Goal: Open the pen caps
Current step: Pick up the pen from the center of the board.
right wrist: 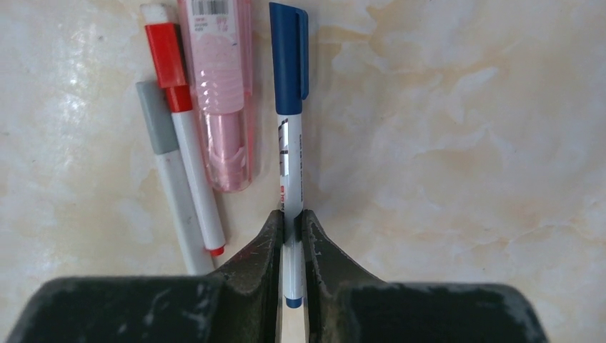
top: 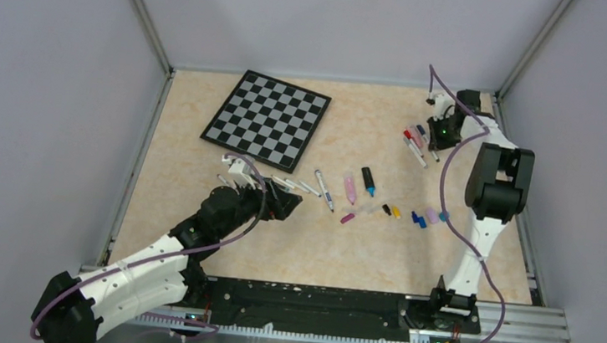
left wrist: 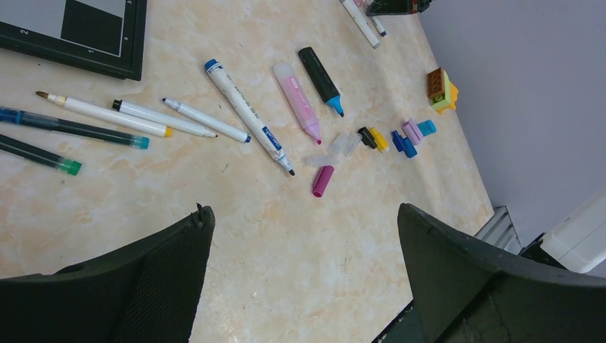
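Top view: the left gripper (top: 284,204) hangs over the table (top: 246,236) just below the chessboard (top: 267,120), beside a row of uncapped pens (top: 307,187). The loose caps (top: 422,218) lie in a small heap at mid-right. The right gripper (top: 443,134) is down at the far right corner, among a few capped pens (top: 414,147).

Left wrist: the fingers (left wrist: 164,279) stand wide apart with nothing between them, above bare tabletop. Beyond them the uncapped pens lie in a loose fan. A pink highlighter (left wrist: 298,101) and a black highlighter (left wrist: 321,80) lie side by side, tips bare. A magenta cap (left wrist: 322,181) lies alone, near the heap of black, yellow, blue and purple caps (two clear ones sit just left of it). A block (left wrist: 441,88) rests by the wall.

Right wrist: the jaws are pinched on the white barrel of the blue-capped pen (right wrist: 289,143), near its tail end. Its blue cap (right wrist: 289,57) is still on. Just to its left lie a pale highlighter (right wrist: 218,93), a red-capped pen (right wrist: 187,143) and a grey-capped pen (right wrist: 168,179).
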